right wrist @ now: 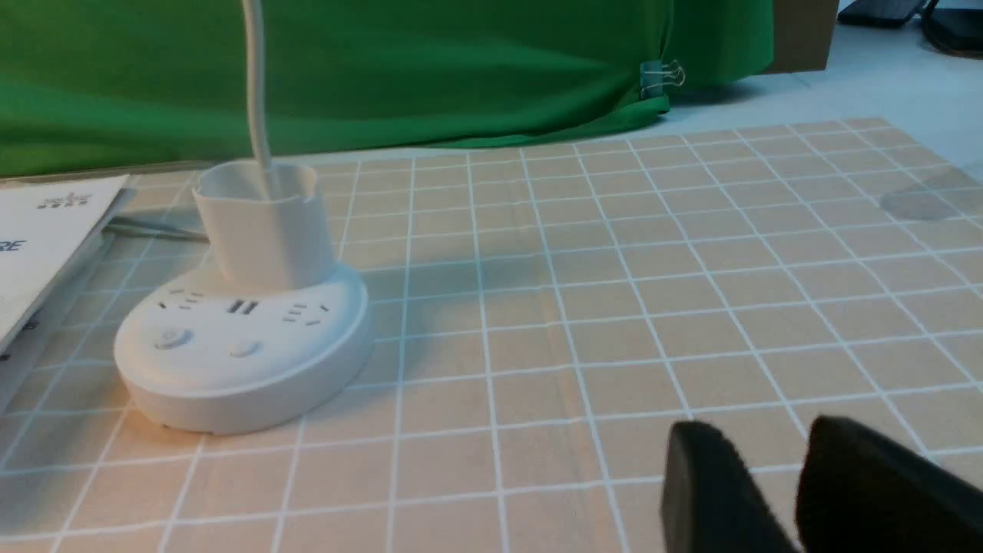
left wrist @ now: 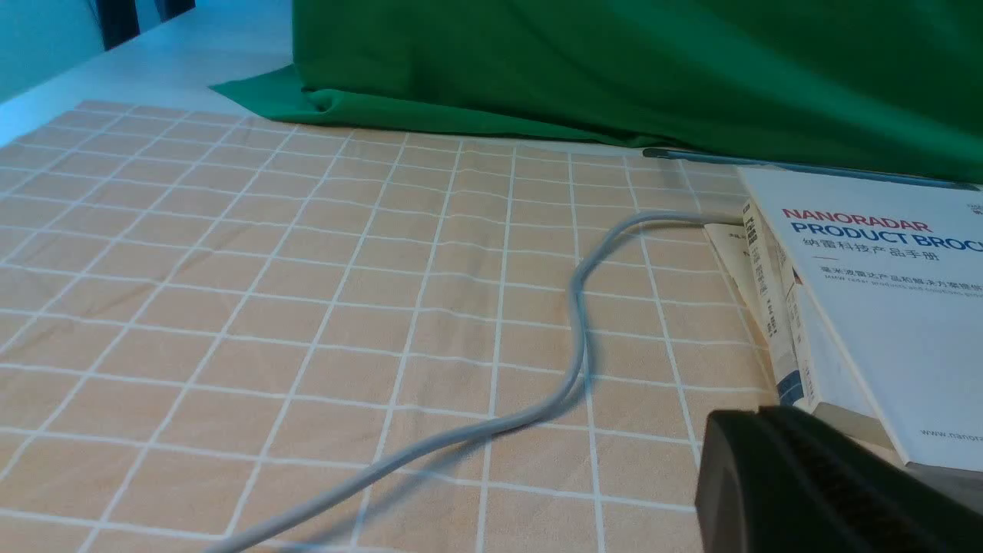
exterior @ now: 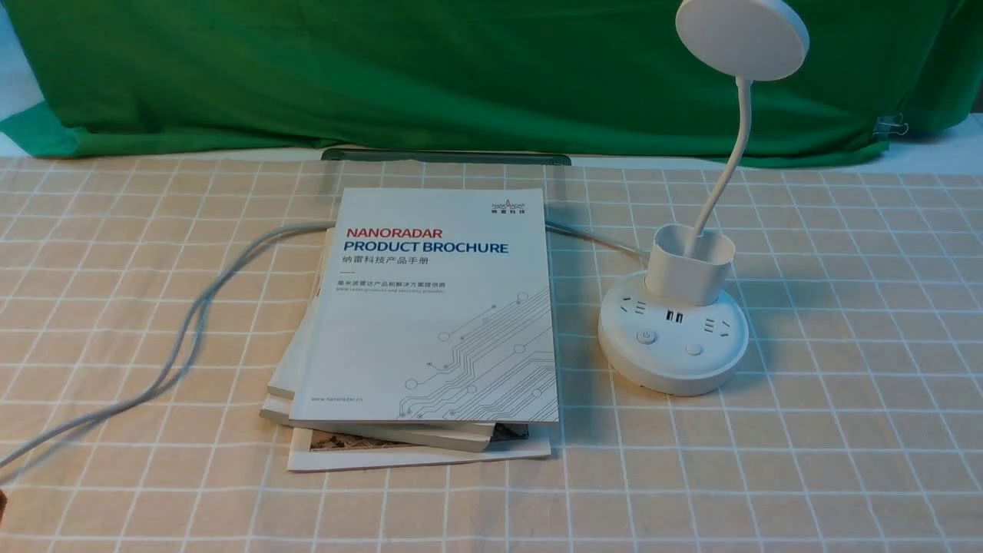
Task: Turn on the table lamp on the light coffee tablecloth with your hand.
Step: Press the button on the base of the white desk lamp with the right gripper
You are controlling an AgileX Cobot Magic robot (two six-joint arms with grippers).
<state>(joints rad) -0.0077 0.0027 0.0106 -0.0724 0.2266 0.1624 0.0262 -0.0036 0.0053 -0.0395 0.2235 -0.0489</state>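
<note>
The table lamp point(exterior: 689, 265) stands on the right half of the light coffee tablecloth point(exterior: 845, 430). Its round base sits just beside a stack of brochures point(exterior: 434, 307), and its thin neck rises from the cup to the disc head in front of the green cloth point(exterior: 384, 69). In the right wrist view the right pincer point(right wrist: 764, 442) sits low over the tablecloth, apart from the lamp's base, its two dark fingers slightly spread with nothing between them. The left pincer point(left wrist: 760, 430) shows only as a dark block near the brochures and a grey cable point(left wrist: 576, 322), and it is pressed together.
</note>
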